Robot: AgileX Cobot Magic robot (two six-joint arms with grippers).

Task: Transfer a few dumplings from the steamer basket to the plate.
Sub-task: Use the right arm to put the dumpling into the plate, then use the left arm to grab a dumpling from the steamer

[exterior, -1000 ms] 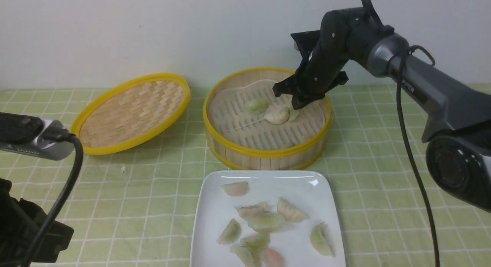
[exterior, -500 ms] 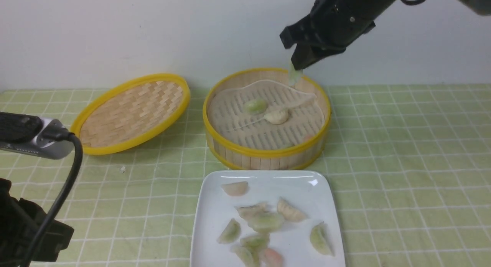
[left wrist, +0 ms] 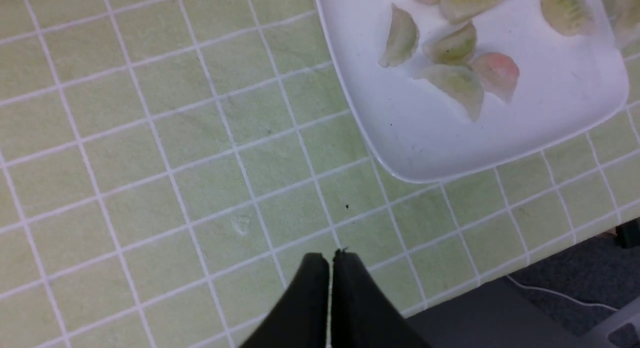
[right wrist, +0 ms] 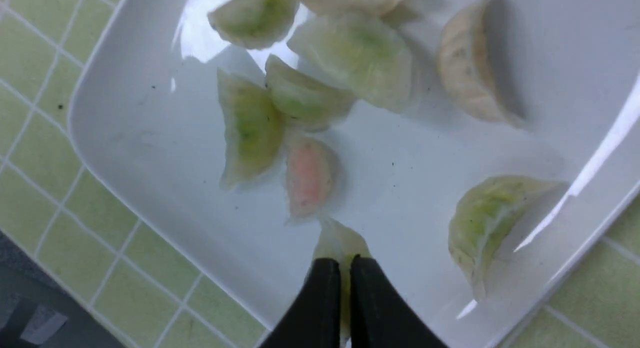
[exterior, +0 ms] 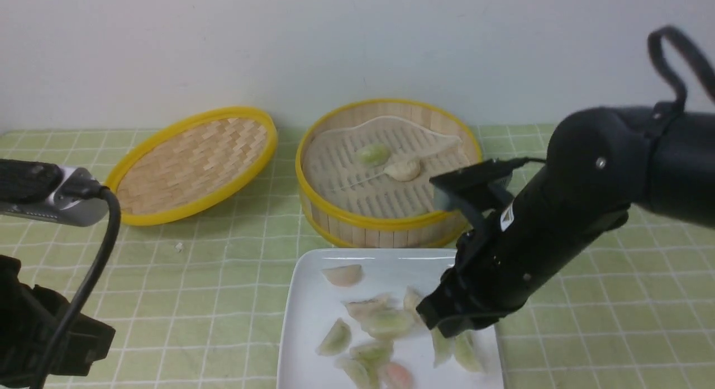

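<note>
**Right gripper (right wrist: 345, 268) clamps a pale green dumpling (right wrist: 340, 245) above the plate (exterior: 304, 316)**

The green checked tablecloth (exterior: 223, 266) carries the steamer basket (exterior: 385, 224), with four dumplings (exterior: 373, 153) on its liner (exterior: 341, 182). The plate lies just in front of the basket and holds a scatter of dumplings. The left gripper (left wrist: 330, 258), jaws pressed together and empty, hovers over bare cloth near the plate.

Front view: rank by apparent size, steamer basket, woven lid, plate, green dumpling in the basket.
1. steamer basket and plate: too close to rank; the plate is nearer and cut off by the frame.
2. woven lid: slightly smaller than the basket.
3. green dumpling: by far the smallest.
</note>
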